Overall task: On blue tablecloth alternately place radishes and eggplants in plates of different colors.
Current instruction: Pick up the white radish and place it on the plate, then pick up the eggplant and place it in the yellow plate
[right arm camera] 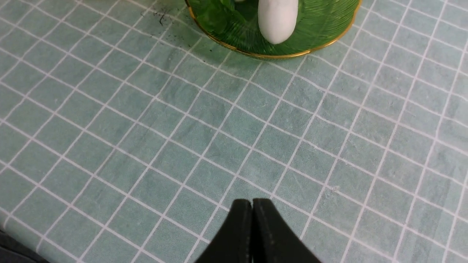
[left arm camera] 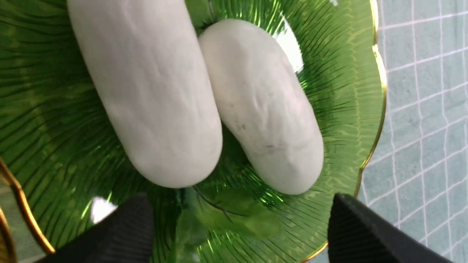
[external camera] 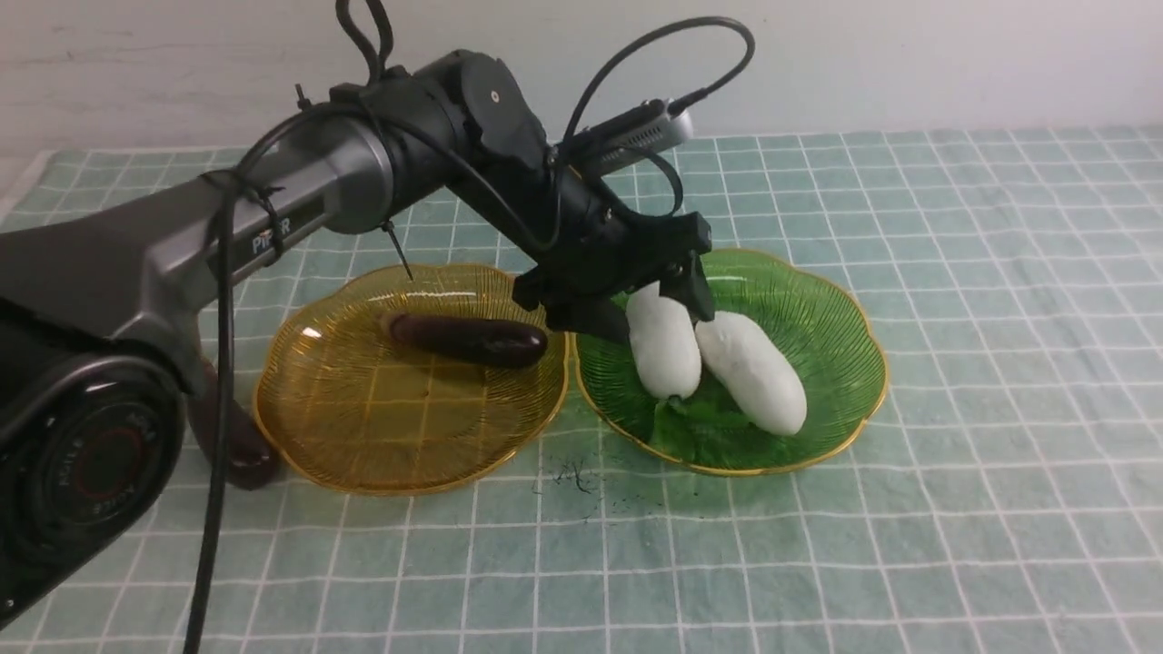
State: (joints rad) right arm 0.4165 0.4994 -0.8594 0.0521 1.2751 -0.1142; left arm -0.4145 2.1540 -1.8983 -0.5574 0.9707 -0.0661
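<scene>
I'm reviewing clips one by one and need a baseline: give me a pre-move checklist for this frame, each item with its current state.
1. Both radishes in the green plate: ok, the left radish and right radish lie there.
2. Left pincer open, radishes free of it: ok, its fingers stand wide apart in the wrist view.
3. An eggplant in the amber plate: ok, one eggplant lies there.
4. Second eggplant in a plate: not ok, it lies outside, beside the amber plate.
5. Right pincer shut and away from the plates: ok.
6. Second eggplant's stem end visible: cannot tell, the left arm hides it.
</scene>
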